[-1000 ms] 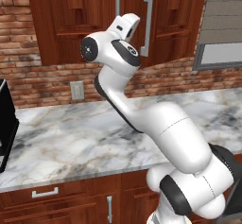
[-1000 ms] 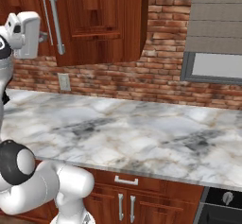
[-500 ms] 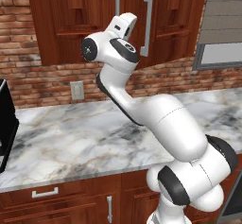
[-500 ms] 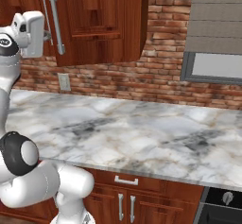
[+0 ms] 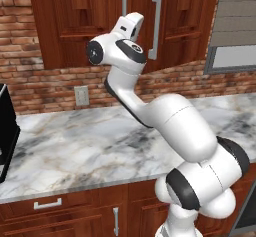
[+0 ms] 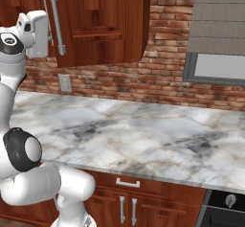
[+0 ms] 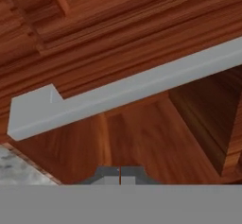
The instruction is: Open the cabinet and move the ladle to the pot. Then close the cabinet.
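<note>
The cabinet [image 5: 90, 26] is a reddish-brown wall unit with two panelled doors. Its silver bar handles [image 5: 156, 23] hang side by side at the middle. My white hand [image 5: 131, 25] is raised right in front of these handles [image 6: 56, 22]. In the hand view one silver bar [image 7: 123, 93] runs slantwise close ahead of my gripper [image 7: 120, 173], whose fingertips are shut together on nothing. A darker recess shows beyond the bar; I cannot tell whether a door stands ajar. The ladle is hidden and the pot is out of view.
A marble counter [image 5: 75, 146] runs below the cabinet, backed by a brick wall with an outlet [image 5: 81, 95]. A black appliance [image 5: 5, 131] sits at the left edge. A grey blind [image 6: 217, 39] hangs at the right, and lower drawers [image 5: 47, 203] sit under the counter.
My hand has crept slightly closer to the cabinet handles while the elbow and lower arm links swung round. The gripper stayed shut.
</note>
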Motion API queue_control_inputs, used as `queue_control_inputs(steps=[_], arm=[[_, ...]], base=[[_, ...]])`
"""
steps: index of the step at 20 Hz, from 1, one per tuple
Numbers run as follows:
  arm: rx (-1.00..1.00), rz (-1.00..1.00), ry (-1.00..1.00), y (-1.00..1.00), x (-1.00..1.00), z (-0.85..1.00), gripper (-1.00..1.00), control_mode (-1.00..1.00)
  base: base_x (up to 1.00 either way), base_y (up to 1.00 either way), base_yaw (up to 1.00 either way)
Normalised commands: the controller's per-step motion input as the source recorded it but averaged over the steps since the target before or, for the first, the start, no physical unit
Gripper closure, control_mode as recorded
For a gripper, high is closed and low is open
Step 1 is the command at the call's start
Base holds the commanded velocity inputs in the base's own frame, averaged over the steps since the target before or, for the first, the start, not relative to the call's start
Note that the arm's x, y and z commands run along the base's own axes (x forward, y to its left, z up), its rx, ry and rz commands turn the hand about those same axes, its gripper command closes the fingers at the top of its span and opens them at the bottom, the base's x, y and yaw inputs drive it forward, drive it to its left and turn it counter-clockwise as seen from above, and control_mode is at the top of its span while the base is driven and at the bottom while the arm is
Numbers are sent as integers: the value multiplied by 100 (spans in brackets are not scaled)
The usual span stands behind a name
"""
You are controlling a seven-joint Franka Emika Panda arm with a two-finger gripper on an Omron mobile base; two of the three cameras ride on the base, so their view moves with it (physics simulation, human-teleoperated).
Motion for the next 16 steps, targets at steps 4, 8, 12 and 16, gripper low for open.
queue_control_inputs(steps=[4, 8, 12, 16], arm=[[-3, -3, 0, -16, 1, 0, 100, -100], [-2, -6, 0, -21, 0, 0, 100, -100], [-4, -13, 0, -28, -9, 0, 100, -100], [-3, -18, 0, -34, -42, 0, 100, -100]], base=[[0, 0, 0], [0, 0, 0], [0, 0, 0], [0, 0, 0]])
